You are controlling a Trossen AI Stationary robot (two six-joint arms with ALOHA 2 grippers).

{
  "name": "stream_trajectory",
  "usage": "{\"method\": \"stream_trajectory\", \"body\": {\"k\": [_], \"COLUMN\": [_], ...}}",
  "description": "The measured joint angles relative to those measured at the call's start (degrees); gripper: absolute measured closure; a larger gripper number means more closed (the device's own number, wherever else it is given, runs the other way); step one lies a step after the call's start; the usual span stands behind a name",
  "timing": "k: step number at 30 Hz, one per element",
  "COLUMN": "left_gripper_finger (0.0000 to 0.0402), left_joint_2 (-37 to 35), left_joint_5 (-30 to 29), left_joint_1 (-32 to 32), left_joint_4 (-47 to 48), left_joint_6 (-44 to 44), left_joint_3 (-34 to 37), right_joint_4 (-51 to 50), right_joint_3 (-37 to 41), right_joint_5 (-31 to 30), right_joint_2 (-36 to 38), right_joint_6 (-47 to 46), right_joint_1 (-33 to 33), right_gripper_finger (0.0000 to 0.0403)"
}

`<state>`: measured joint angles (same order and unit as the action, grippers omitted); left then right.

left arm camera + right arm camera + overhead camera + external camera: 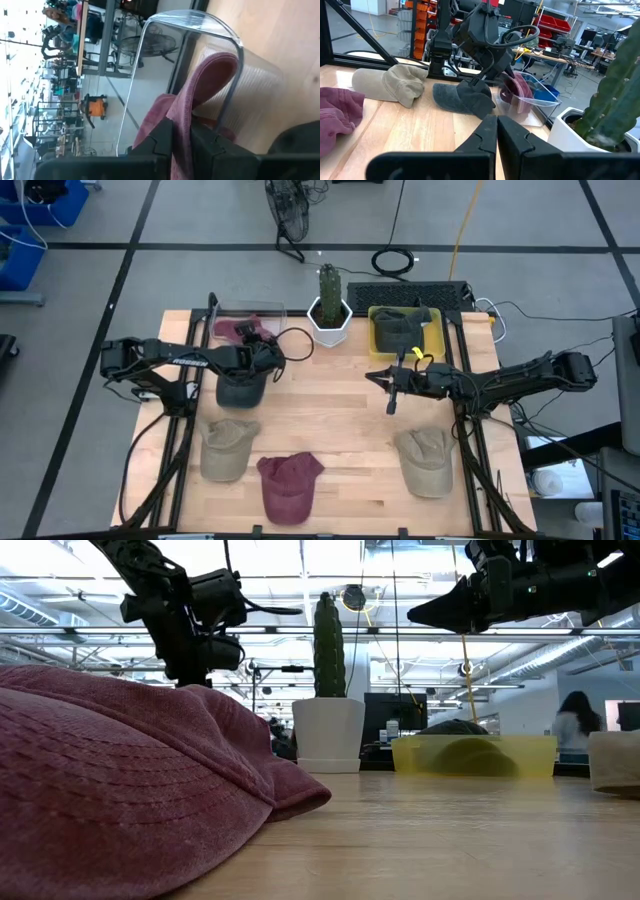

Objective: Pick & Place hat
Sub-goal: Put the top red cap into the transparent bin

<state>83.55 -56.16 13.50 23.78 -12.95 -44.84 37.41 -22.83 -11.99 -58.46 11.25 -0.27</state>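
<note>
The left gripper [262, 352] has its fingers pinched together on a fold of a dark red hat [197, 95] that lies in and over the rim of a clear bin [220, 30] just past its fingertips. Directly below that gripper on the table sits a dark grey hat [241, 388], not held.

I judge this to be the grasp on the red hat, either just taken or about to be let go; from here I cannot tell which. If it is a pickup, the next move calls for a straight lift so the cloth clears the bin's rim without tipping it.

The red hat looks soft and crumpled, its fabric draped limply over the rim.

The right gripper [384, 379], fingers together and empty, waits well off to the side.
</note>
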Motion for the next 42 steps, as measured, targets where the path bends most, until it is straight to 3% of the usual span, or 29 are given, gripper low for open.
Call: {"method": "stream_trajectory", "body": {"k": [6, 15, 27, 33, 38, 42], "left_gripper_finger": [0.0389, 0.0378, 0.0382, 0.0377, 0.0363, 0.0386], "left_joint_2": [0.0, -7.5, -19.0, -23.6, -26.4, -28.2], "left_joint_5": [-3.6, -5.1, 1.2, 2.8, 9.8, 14.6], "left_joint_1": [0.0, -1.5, -3.2, 0.7, 5.7, 9.3], "left_joint_4": [-0.2, -1.4, -0.8, -10.4, -21.5, -28.0], "left_joint_6": [1.1, 4.8, 5.9, 1.4, -3.2, -4.7], "left_joint_3": [0.0, 0.1, 2.7, 11.2, 18.3, 22.3], "right_joint_4": [0.0, -0.5, -0.6, -0.7, -0.7, -0.7], "right_joint_3": [0.0, 0.0, 0.0, 0.0, 0.0, 0.0], "right_joint_5": [0.0, 0.0, 0.0, 0.0, 0.0, 0.0], "right_joint_2": [0.0, 0.0, 0.0, 0.0, 0.0, 0.0], "right_joint_6": [0.0, 0.0, -0.9, -0.9, -0.9, -0.8], "right_joint_1": [0.0, 0.0, 0.0, 0.0, 0.0, 0.0], "right_gripper_finger": [0.0399, 0.0399, 0.0399, 0.0399, 0.0399, 0.0399]}}
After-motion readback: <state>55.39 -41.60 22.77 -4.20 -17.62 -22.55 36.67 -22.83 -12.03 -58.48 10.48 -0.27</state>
